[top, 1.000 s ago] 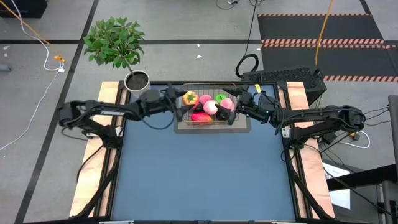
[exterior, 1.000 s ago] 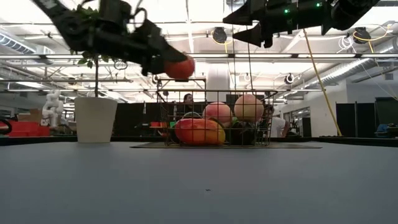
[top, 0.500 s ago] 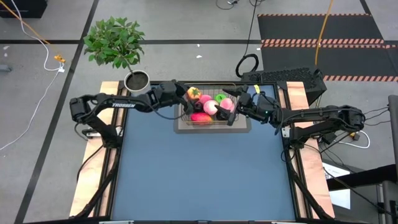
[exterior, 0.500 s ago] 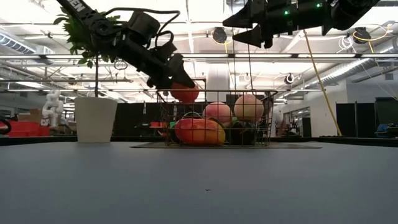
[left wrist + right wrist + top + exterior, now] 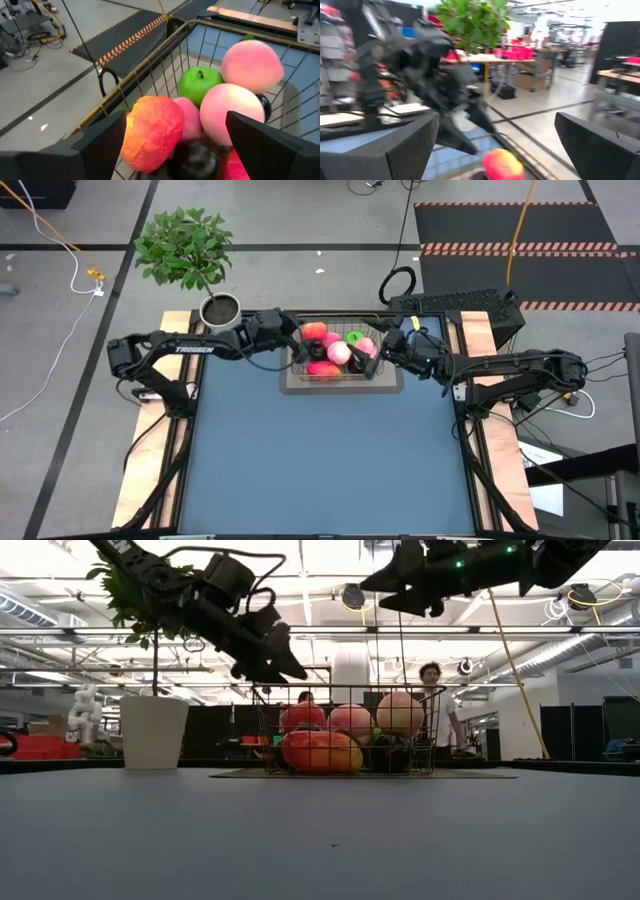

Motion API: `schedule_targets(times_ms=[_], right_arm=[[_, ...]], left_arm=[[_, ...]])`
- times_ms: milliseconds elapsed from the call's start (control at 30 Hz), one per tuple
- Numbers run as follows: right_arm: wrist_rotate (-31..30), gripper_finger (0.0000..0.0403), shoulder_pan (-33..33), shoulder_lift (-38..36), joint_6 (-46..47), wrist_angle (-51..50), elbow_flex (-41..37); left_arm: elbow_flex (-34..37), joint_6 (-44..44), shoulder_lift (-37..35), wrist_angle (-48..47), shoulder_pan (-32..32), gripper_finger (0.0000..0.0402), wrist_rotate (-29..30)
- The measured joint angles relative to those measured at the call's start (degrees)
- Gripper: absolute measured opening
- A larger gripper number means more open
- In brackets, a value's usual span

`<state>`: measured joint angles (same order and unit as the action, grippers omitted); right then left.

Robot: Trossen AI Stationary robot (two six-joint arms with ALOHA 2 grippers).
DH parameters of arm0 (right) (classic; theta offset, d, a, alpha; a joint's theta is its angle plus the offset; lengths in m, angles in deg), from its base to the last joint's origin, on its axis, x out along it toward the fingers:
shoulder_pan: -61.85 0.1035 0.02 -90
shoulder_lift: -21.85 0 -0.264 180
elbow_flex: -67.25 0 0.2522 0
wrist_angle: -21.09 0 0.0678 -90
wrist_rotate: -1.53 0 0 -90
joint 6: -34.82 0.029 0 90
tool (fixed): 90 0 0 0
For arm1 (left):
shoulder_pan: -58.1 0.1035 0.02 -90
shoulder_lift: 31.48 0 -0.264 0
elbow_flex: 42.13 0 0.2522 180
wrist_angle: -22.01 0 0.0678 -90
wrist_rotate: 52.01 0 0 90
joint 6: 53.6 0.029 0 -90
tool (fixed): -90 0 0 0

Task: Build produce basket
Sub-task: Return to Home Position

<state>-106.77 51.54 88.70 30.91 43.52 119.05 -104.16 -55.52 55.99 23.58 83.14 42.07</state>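
The wire mesh basket (image 5: 392, 380) (image 5: 430, 730) stands at the table's far middle. It holds a green apple (image 5: 200, 85), three pink peaches (image 5: 252, 65) (image 5: 230, 112), a red-orange oval (image 5: 320, 752), small dark round ones (image 5: 262, 105) and an orange-red fruit (image 5: 313, 332) (image 5: 152, 132). The orange-red fruit rests on the other produce at the basket's left far end. My left gripper (image 5: 287, 335) (image 5: 283, 665) hangs open just above that end, clear of the fruit. My right gripper (image 5: 374, 363) (image 5: 400, 585) hovers open, higher up, over the basket's right end.
A white pot (image 5: 153, 730) with a leafy plant (image 5: 185, 245) stands at the far left corner, close to my left arm. A person (image 5: 432, 700) stands in the room behind the basket. The blue table top (image 5: 330, 460) is bare on the near side.
My left gripper carried the orange-red fruit rightward and down toward the basket's left end, then let go. The fruit dropped in and now lies on the other produce. My right gripper stayed hovering over the right end.
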Motion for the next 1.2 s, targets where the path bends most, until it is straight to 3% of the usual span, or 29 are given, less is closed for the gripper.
schedule_targets(times_ms=[167,300,500,600,800,1000,1100,1200], right_arm=[[-6.0,0.0393,1.1,-1.0,-1.1,-4.2,0.0],[-5.8,0.0377,2.3,-2.8,0.0,-5.8,0.0],[-5.7,0.0301,6.0,-4.3,-1.0,-6.3,0.0],[-5.1,0.0247,7.0,-4.3,4.9,-6.3,-2.3],[3.4,0.0132,7.5,-6.5,12.1,-1.4,-10.5],[10.1,0.0037,7.4,-16.2,9.1,0.1,-15.6],[15.8,0.0007,7.4,-21.3,6.5,0.1,-18.3],[17.0,0.0006,7.8,-25.6,7.8,0.0,-21.6]], left_arm=[[0.1,0.8,-5.9,-8.0,0.0,0.0323,0.5],[1.1,2.2,-13.3,-9.1,-0.8,0.0287,2.3],[7.0,1.5,-20.0,-5.7,-1.9,0.021,2.3],[11.3,-1.9,-22.9,-5.9,-2.8,0.0168,0.2],[20.8,-5.7,-26.5,-4.2,-5.5,0.0101,-0.1],[21.8,-5.6,-36.8,-10.3,-6.8,0.0049,0.5],[21.7,-4.6,-43.1,-14.9,-7.2,0.0028,0.6],[22.3,-4.6,-48.3,-18.4,-8.1,0.001,0.7]])
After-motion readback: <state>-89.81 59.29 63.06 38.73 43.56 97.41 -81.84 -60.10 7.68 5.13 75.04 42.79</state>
